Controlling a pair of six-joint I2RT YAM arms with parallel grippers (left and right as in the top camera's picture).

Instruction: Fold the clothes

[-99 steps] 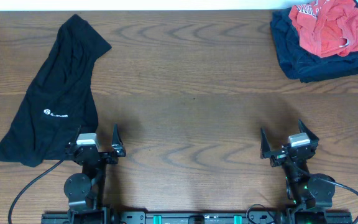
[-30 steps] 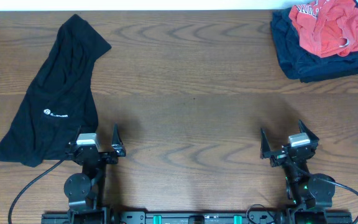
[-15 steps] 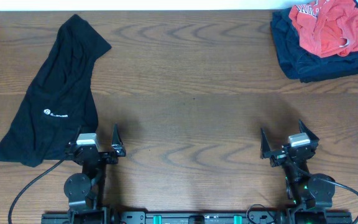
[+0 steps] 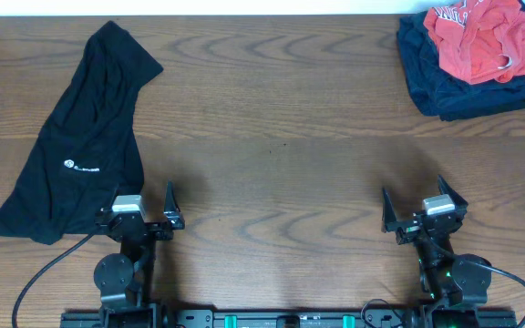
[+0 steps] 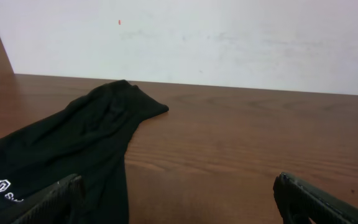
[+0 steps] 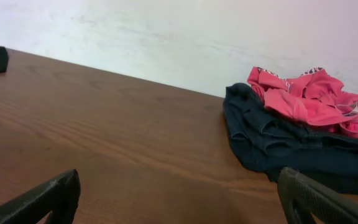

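Nothing has shifted on your bench [image 4: 281, 137]: the black garment lies rumpled and unfolded at its left side, just beside your left claw [image 4: 140, 197]; it and the right claw [image 4: 416, 193] sit spread, empty, so folding hasn't begun

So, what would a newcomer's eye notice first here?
Probably the black garment with a white logo, lying loose on the table's left side. Then the red garment heaped on a navy garment at the far right corner. The left hand and right hand stand open, empty, near the front edge.
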